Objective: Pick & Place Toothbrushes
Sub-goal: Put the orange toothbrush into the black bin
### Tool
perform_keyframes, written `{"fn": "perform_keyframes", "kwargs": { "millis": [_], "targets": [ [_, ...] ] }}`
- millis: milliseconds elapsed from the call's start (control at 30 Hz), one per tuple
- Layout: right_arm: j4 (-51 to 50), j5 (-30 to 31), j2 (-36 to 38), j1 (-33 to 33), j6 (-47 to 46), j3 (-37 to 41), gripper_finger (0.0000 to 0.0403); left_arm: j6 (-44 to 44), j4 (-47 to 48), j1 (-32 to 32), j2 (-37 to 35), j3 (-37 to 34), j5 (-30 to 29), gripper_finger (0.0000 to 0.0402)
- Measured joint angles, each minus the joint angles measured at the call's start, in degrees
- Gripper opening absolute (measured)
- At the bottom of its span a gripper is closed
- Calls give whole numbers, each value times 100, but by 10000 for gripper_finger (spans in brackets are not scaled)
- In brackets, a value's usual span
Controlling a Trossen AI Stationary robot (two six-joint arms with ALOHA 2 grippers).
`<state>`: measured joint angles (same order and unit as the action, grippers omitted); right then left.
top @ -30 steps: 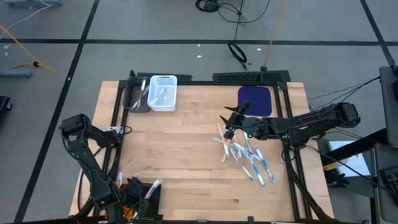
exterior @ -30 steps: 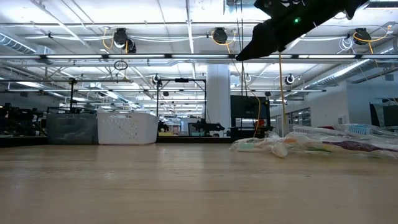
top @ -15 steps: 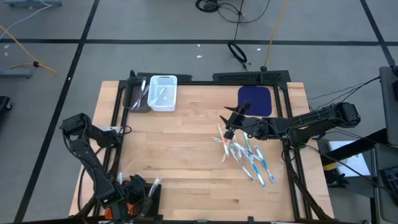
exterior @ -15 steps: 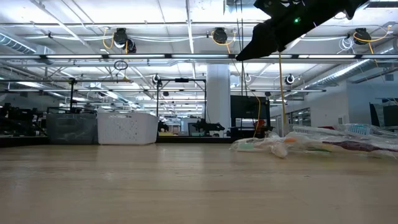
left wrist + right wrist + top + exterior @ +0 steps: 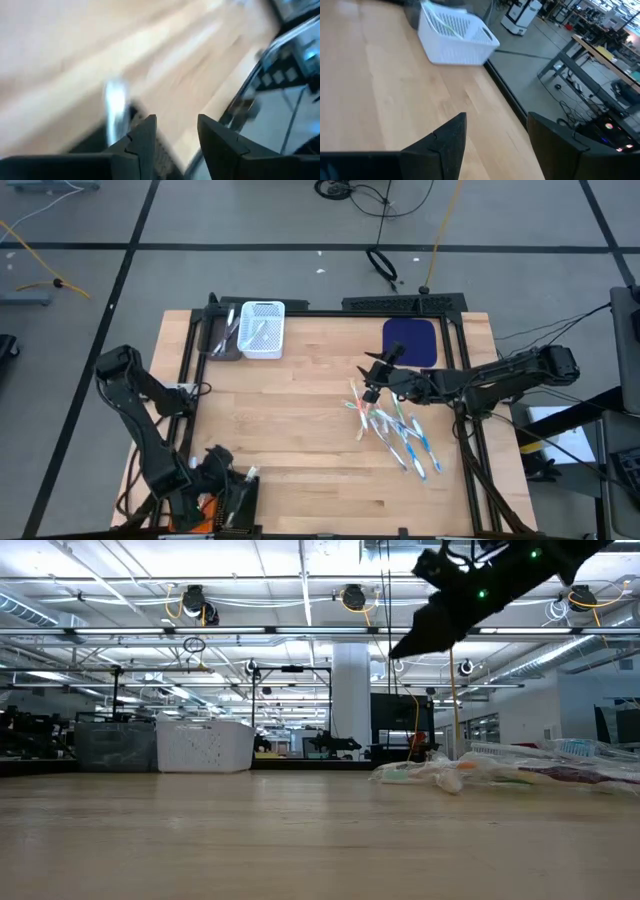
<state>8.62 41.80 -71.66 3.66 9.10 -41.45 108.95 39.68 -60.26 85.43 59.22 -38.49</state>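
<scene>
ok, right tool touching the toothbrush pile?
Apart. In the low view the right tool hangs well above the table, with clear air between it and the toothbrush pile lying on the wood. The high view puts it over the pile's far-left end.

Desk (image 5: 300, 430) fills frame centre. Two baskets (image 5: 262, 330) side by side at its upper left, toothbrushes inside. Mat (image 5: 411, 341) at upper right. Loose toothbrushes (image 5: 392, 430) piled right of centre, below the mat. Right gripper (image 5: 370, 379) over the pile's upper end. Left gripper (image 5: 232, 500) at lower left edge.
</scene>
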Motion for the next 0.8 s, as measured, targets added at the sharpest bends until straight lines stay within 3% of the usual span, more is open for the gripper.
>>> {"fn": "perform_keyframes", "kwargs": {
  "millis": [167,300,467,700,800],
  "targets": [
    [-4,7,0,-285,-123,219,194,-1245,0,364,-202,2,-1104,143],
    [-42,7,0,-497,-388,411,192,-2135,-2,798,-208,2,-1566,143],
    [-354,-125,0,-767,-1060,509,190,-2658,-37,1432,-208,2,-1583,143],
    [-1124,-1920,0,-1249,-2397,509,187,-3463,-332,2141,-208,2,-1271,143],
    [-1445,-2113,0,-1381,-2820,509,187,-3806,-525,2343,-208,2,-1157,143]
  ]
}}
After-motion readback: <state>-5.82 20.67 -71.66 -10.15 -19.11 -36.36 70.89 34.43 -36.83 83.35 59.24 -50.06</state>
